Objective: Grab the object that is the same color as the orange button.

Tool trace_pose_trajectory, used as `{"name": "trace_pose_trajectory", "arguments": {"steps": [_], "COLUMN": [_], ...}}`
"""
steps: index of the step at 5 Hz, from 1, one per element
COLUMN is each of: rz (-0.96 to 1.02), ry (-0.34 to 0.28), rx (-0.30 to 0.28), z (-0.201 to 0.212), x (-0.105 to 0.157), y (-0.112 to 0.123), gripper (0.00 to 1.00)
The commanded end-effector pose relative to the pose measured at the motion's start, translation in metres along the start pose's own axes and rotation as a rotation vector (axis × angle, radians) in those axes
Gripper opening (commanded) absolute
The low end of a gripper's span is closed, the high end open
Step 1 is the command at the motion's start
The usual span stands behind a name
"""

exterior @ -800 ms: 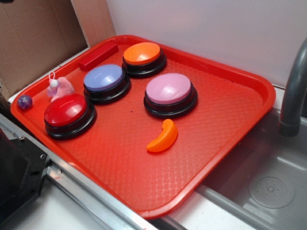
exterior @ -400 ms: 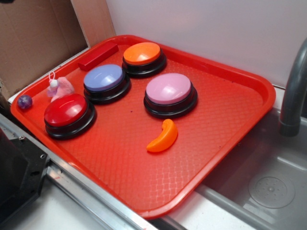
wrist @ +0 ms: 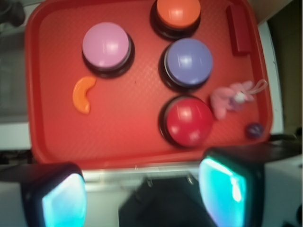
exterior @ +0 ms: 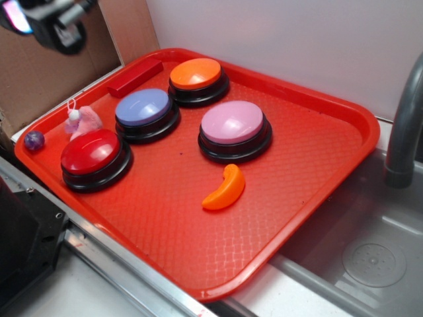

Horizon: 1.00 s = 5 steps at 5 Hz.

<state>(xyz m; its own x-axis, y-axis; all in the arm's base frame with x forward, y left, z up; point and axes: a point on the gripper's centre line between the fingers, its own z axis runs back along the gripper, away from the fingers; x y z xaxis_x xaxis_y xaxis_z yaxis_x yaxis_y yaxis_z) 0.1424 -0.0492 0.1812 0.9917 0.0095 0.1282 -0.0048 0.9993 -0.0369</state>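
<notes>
A small orange crescent, the object (exterior: pixel 225 188) (wrist: pixel 82 94), lies on the red tray (exterior: pixel 291 218) in front of the pink-domed button. The orange button (exterior: pixel 197 76) (wrist: pixel 178 14) stands at the tray's far side. My gripper (exterior: pixel 49 23) (wrist: pixel 144 189) hangs high at the upper left of the exterior view, off the tray's left end and far from the crescent. In the wrist view its two cyan-padded fingers (wrist: pixel 64 198) stand wide apart with nothing between them.
On the tray also stand a pink button (exterior: pixel 233 125), a blue button (exterior: pixel 143 110) and a red button (exterior: pixel 92 155), with a red block (exterior: pixel 135 76), a pink plush toy (exterior: pixel 82 121) and a small purple ball (exterior: pixel 34 139). A sink (exterior: pixel 370 257) and faucet (exterior: pixel 403 125) lie right.
My gripper has come into the exterior view at the upper left; it was out of view before. Nothing on the tray has moved.
</notes>
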Motion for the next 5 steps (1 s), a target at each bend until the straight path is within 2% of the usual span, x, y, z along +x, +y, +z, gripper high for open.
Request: {"name": "trace_pose_trajectory", "arguments": {"steps": [1, 3, 4, 5], "rz": [-0.057, -0.116, -0.18, -0.213], "ry": [-0.084, -0.115, -0.077, -0.064], "rx": [-0.023, -0.034, -0.07, -0.06], "z": [-0.063, -0.13, -0.153, -0.164], "x": [0.026, 0.042, 0.044, 0.041], "y": [-0.028, -0.062, -0.079, -0.091], "gripper": [1.0, 1.0, 1.0, 1.0]}}
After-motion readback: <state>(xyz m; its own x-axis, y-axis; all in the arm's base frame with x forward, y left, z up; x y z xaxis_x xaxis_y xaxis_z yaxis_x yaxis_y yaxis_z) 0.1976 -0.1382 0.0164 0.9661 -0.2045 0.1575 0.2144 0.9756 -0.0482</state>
